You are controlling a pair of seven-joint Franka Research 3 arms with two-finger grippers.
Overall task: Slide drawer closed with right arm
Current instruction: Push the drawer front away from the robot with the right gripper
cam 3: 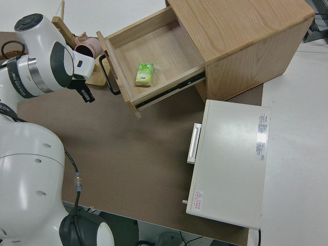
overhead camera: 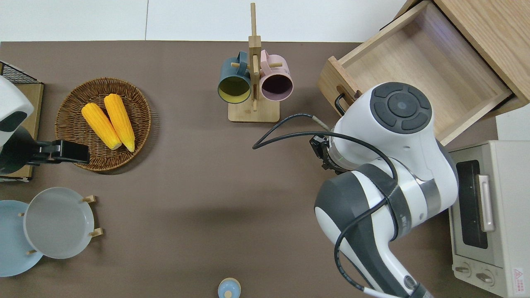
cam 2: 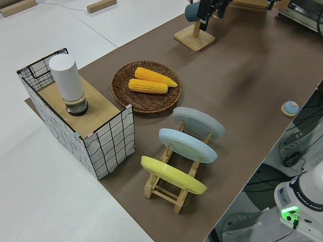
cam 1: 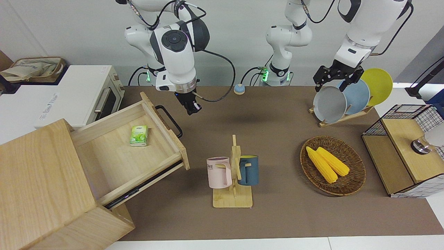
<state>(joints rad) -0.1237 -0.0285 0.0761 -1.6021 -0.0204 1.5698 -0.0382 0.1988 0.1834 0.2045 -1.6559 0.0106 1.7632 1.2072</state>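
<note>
Fingertips of the right gripper (cam 1: 193, 109) point down at the brown table mat (cam 1: 277, 114), hanging in the air beside the drawer's black loop handle (cam 1: 170, 121) and not touching it. The two fingers are together. In the overhead view the white right arm (overhead camera: 389, 136) covers the gripper and part of the drawer front, with its black cable (overhead camera: 290, 136) looping out over the mat.

The drawer (cam 1: 138, 146) stands pulled well out of the large light-wood cabinet (cam 1: 41, 187) at the right arm's end of the table, set at an angle to the mat's edge. A small green packet (cam 1: 139, 135) lies flat on the drawer floor. The white toaster oven (cam 1: 86, 93) sits beside the cabinet, nearer to the robots.

Toward the middle of the table a wooden mug stand (cam 1: 234, 173) carries a pink mug (cam 1: 219, 172) and a dark blue mug (cam 1: 248, 169). A small blue bell-like button (cam 1: 239, 89) rests near the robots' bases.

A wicker basket (cam 1: 353, 184) holds two corn cobs (cam 1: 327, 164), and a wooden rack (cam 1: 343, 116) holds grey, blue and yellow plates. The left arm is parked, its gripper (cam 1: 334, 78) with fingers apart. A black-wire and wood rack (cam 1: 402, 152) stands at the left arm's end of the table.
</note>
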